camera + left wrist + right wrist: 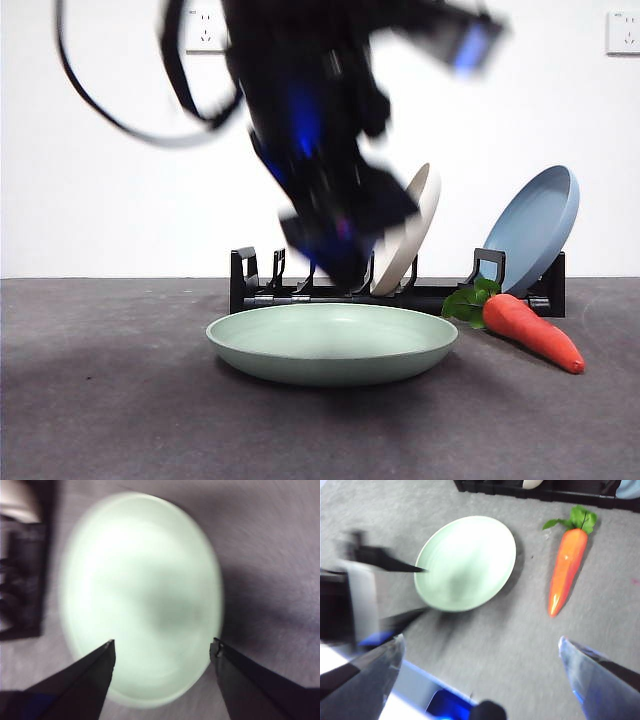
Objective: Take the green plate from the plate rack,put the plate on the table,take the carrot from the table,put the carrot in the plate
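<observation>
The pale green plate [330,340] lies flat on the dark grey table [100,400], just in front of the black plate rack [260,290]. My left gripper [163,647] is open and empty, hovering above the plate [145,595]. In the front view it is the blurred dark arm [335,262] over the plate's far edge. The carrot [530,330] lies on the table to the right of the plate, with its leaves toward the rack. My right gripper [481,640] is open and empty, high above the plate [465,562] and the carrot [565,570].
A beige plate [415,225] stands in the rack's middle slots. A blue plate [535,225] leans at the rack's right end. The left arm [422,591] also shows in the right wrist view, beside the green plate. A white wall stands behind the rack.
</observation>
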### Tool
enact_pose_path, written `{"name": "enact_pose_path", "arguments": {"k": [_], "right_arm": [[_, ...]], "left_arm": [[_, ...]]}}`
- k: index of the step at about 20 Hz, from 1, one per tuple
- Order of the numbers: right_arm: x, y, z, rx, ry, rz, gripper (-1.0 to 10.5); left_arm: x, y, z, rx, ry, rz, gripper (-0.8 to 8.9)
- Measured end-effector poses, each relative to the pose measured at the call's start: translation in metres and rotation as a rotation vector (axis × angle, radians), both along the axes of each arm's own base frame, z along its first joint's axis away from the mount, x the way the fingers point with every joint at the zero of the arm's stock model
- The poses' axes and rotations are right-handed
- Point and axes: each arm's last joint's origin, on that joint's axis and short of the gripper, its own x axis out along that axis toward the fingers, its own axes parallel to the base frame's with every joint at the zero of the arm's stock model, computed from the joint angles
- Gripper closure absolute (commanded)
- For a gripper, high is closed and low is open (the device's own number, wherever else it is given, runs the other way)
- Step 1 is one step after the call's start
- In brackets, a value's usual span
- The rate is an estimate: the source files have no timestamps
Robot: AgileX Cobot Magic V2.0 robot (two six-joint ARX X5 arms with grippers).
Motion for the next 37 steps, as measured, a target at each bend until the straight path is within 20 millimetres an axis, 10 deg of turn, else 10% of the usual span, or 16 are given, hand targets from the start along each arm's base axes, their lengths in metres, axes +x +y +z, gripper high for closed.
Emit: {"name": "enact_pose_path", "arguments": {"k": [12, 21, 31, 37], "right_arm": [[0.144, 0.022, -0.066, -0.08, 0.062, -0.135, 3.2], [0.196, 0.053, -0.135, -0.228, 0.066, -0.169, 3.7], [0.209, 0.055, -0.174, -0.274, 0.141, -0.176, 4.3], [0.209, 0.057, -0.176, -0.274, 0.143, -0.168, 9.3]], "left_arm": [[-0.068, 0.122, 0.159, -0.877, 0.098, 0.027, 4.9], [-0.081, 0.142, 0.173, -1.016, 0.203, -0.032, 4.9], [-0.081, 0.142, 0.172, -1.036, 0.237, -0.026, 4.9], [-0.081, 0.141, 0.172, -1.04, 0.24, -0.022, 4.9]]}}
